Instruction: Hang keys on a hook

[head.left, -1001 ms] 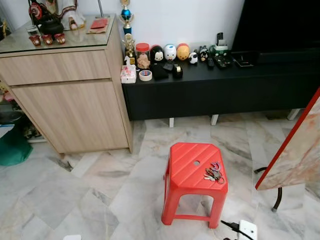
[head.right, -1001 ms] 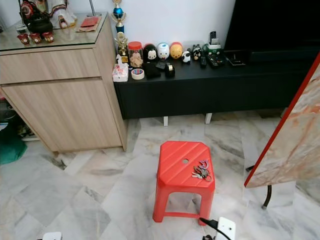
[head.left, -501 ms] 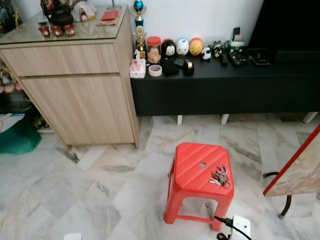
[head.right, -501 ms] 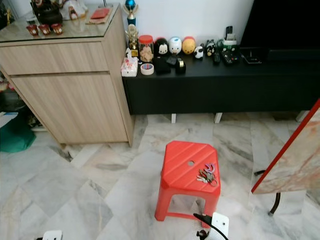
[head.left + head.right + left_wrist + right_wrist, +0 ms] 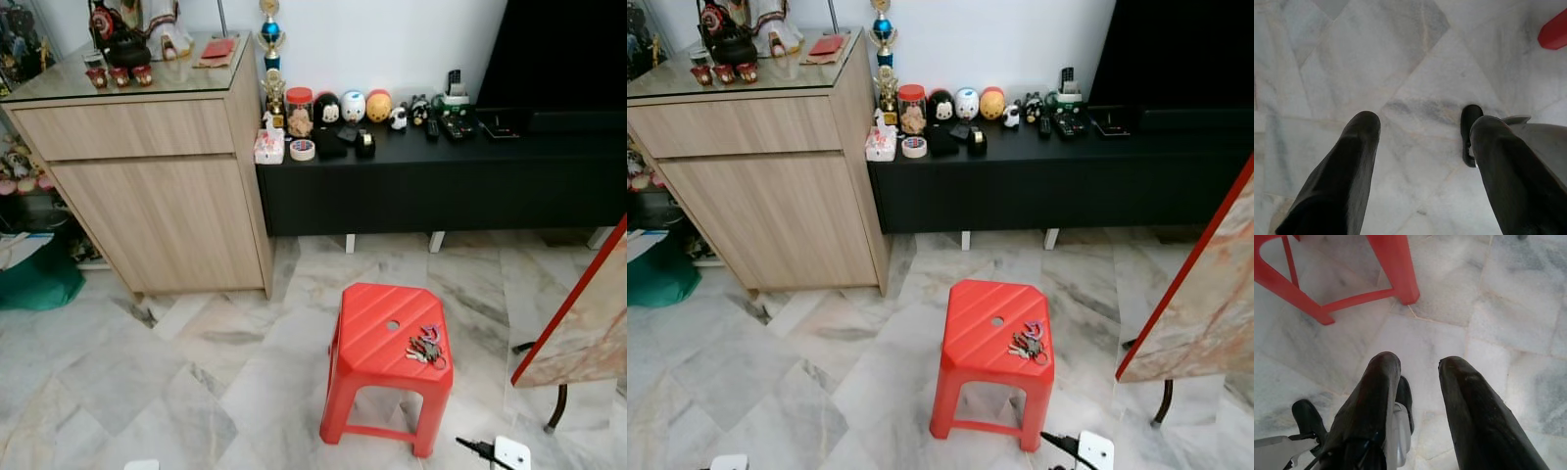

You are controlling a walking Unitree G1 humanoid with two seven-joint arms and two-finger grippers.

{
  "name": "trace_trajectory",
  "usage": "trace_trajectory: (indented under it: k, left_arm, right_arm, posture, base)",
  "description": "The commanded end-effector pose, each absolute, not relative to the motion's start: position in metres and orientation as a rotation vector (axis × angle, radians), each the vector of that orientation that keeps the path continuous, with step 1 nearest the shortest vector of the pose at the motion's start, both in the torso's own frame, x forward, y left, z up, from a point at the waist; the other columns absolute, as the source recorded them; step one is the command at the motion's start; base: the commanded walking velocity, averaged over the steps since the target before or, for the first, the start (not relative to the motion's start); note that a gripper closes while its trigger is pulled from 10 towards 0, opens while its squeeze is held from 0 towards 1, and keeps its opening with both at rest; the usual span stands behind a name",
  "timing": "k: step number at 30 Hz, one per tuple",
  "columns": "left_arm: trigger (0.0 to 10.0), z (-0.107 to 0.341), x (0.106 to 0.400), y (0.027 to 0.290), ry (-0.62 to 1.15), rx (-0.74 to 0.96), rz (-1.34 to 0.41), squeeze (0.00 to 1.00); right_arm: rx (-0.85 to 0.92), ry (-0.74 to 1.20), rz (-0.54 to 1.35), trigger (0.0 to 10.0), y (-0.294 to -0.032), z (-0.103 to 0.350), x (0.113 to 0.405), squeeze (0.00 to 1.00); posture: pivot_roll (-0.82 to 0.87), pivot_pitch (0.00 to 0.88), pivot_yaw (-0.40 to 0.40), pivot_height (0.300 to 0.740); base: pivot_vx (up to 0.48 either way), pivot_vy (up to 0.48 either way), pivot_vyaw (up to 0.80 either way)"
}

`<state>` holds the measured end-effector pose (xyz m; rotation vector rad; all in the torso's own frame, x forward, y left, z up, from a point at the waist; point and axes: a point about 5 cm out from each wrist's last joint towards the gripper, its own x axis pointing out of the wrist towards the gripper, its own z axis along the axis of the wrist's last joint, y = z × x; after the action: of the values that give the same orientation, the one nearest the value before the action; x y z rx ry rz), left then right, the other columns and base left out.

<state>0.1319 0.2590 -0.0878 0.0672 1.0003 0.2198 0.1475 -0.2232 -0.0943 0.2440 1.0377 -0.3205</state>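
Keys (image 5: 424, 347) in a small bunch on the red stool (image 5: 377, 338), near its right edge, just right of the seat's round hole. No hook in sight. Right hand (image 5: 1418, 377) hanging low over the marble floor (image 5: 196, 372) beside a stool leg, fingers spread, holding nothing; nearer to the keys, which lie above and ahead. Left hand (image 5: 1422, 137) idle, likewise spread and empty. Beyond: wooden cabinet (image 5: 147, 166), black TV bench (image 5: 441, 176). Leaning board (image 5: 588, 313) at right, a possible snag.

Left gripper (image 5: 1422, 129) and right gripper (image 5: 1418, 364): each a pair of long, rounded, glossy black fingers, tapering to blunt tips, over silver-grey body panels.
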Motion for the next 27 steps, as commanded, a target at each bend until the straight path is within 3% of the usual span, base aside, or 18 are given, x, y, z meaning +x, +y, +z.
trace_trajectory:
  k: [1,12,27]
  left_arm:
    - [10.0,-0.088,0.131,0.259,1.009,0.069,0.209,0.00]
    - [10.0,-0.088,0.131,0.258,1.010,0.068,0.208,0.00]
    - [10.0,-0.089,0.130,0.258,1.013,0.072,0.207,0.00]
  right_arm:
    - [0.259,1.023,-0.318,10.0,-0.218,-0.094,0.151,0.00]
    - [0.273,1.027,-0.292,10.0,-0.194,-0.096,0.157,0.00]
    - [0.263,1.018,-0.310,10.0,-0.211,-0.093,0.156,0.00]
  posture:
    - [0.05,0.000,0.010,0.740]
    - [0.05,0.000,0.008,0.740]
    - [0.05,0.000,0.005,0.740]
  base:
    - [0.311,0.000,0.00]
    - [0.313,0.000,0.00]
    - [0.268,0.000,0.00]
